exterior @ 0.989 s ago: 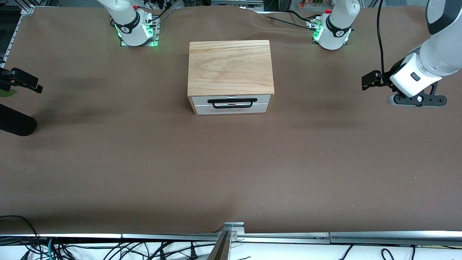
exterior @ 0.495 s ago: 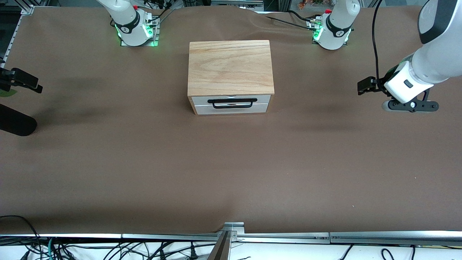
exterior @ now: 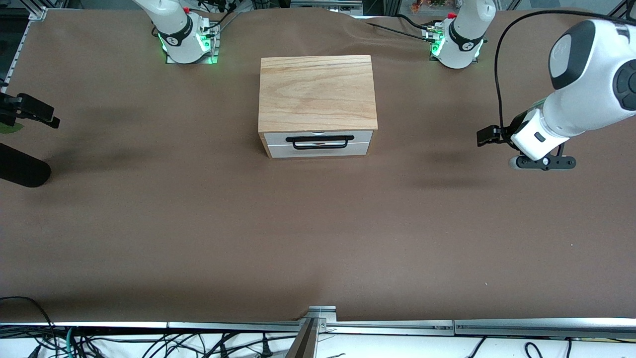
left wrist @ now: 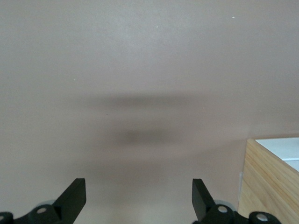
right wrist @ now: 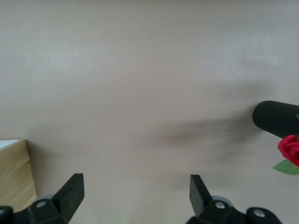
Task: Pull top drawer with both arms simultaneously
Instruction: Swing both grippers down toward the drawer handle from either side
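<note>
The light-wood cabinet (exterior: 317,92) stands in the middle of the table, its front toward the front camera. The top drawer (exterior: 276,138) is shut, with a white front and a wide black bar handle (exterior: 320,138). My left gripper (exterior: 487,135) is open and empty, over the bare table cover toward the left arm's end, well apart from the cabinet. The left wrist view shows its gripper (left wrist: 139,189) and a cabinet corner (left wrist: 268,184). My right gripper (exterior: 32,110) hangs open and empty at the right arm's end; the right wrist view shows it (right wrist: 135,186) and a cabinet corner (right wrist: 14,177).
A brown cover (exterior: 318,233) lies over the whole table. A black cylinder (exterior: 22,171) lies at the right arm's end, also in the right wrist view (right wrist: 276,117), with a red rose (right wrist: 289,147) beside it. The arm bases (exterior: 186,37) stand along the table's edge at the robots.
My left arm has swung toward the front camera and toward the cabinet, its gripper still open. The right gripper has barely moved. The drawer has not moved.
</note>
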Controlling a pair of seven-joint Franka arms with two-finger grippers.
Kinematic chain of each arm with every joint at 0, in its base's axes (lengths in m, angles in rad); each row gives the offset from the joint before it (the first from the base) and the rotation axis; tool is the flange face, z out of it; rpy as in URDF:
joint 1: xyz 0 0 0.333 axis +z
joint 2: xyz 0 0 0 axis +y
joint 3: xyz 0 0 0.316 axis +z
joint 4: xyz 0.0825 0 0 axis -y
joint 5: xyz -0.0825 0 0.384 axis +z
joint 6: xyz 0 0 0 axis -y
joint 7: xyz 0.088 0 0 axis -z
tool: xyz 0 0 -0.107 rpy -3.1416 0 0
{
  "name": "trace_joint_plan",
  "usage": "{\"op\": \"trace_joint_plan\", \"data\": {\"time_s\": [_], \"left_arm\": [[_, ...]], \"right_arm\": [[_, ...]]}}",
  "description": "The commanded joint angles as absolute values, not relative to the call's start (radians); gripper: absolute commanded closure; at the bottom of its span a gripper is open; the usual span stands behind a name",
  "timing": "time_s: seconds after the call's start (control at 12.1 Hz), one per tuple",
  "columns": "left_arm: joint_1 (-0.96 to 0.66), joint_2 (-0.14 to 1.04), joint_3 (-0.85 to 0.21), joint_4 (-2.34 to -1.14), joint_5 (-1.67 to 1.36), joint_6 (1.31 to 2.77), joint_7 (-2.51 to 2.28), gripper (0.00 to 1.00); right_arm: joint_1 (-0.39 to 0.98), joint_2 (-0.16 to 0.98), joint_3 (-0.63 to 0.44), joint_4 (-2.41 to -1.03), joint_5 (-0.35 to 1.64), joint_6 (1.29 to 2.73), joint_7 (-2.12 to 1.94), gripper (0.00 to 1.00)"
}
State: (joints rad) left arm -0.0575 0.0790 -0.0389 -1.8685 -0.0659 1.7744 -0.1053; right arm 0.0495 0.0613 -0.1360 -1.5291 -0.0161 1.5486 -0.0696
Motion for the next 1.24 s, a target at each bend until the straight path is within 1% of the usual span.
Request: {"op": "trace_joint_plan", "data": {"time_s": [0.0, 0.08, 0.25, 0.41, 0.66, 0.82, 1.15], "left_arm": [[-0.054, 0.067, -0.038, -1.974, -0.087, 1.906, -0.106, 0.00], [-0.054, 0.072, -0.038, -2.011, -0.087, 1.963, -0.106, 0.00], [-0.054, 0.087, -0.040, -2.075, -0.087, 2.070, -0.106, 0.00], [-0.054, 0.101, -0.041, -2.143, -0.100, 2.173, -0.104, 0.00], [-0.055, 0.126, -0.044, -2.223, -0.216, 2.308, -0.084, 0.00], [-0.055, 0.136, -0.051, -2.237, -0.286, 2.318, -0.078, 0.00], [-0.057, 0.190, -0.052, -2.237, -0.712, 2.301, 0.266, 0.00]], "right_arm": [[0.075, 0.106, -0.126, -1.513, -0.049, 1.548, -0.066, 0.00], [0.077, 0.136, -0.117, -1.514, -0.049, 1.537, -0.067, 0.00], [0.075, 0.156, -0.101, -1.519, -0.020, 1.532, -0.125, 0.00], [0.075, 0.182, -0.100, -1.519, 0.105, 1.543, -0.141, 0.00], [0.068, 0.251, -0.101, -1.520, 0.334, 1.546, -0.137, 0.00], [0.067, 0.313, -0.101, -1.523, 0.489, 1.558, -0.137, 0.00], [0.100, 0.411, -0.097, -1.592, 0.765, 1.667, -0.182, 0.00]]}}
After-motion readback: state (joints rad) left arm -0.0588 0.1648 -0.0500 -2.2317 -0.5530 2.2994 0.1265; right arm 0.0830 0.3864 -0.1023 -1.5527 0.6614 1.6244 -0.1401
